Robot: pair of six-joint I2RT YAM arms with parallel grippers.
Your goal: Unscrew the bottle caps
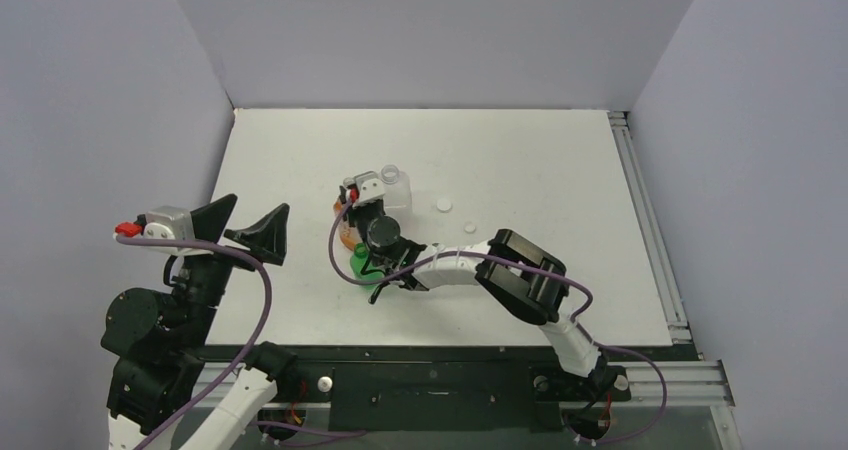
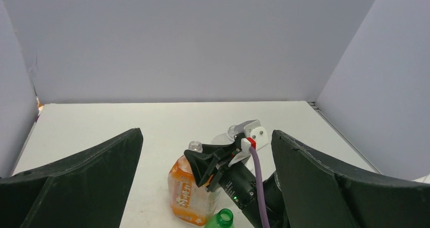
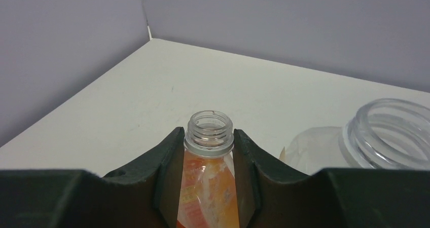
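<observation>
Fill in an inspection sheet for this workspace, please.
Surface: white table, no spills seen.
Job's things: orange bottle, clear bottle and green bottle all uncapped; two white caps lie on the table; green cap not seen.
Clutter: nothing seen.
Grippers: right gripper shut on the orange bottle's neck; left gripper open, empty.
Cables: purple cable along each arm.
Surroundings: grey walls on three sides; metal rail at the right edge.

orange bottle (image 3: 209, 137): upright, cap off, neck threads bare, orange printed label | clear bottle (image 3: 388, 134): upright just beside it, wide mouth open | green bottle (image 2: 223, 218): close by the orange one, mouth open | white cap (image 1: 443, 205): loose, right of the bottles | second white cap (image 1: 470, 227): near it, not touching
</observation>
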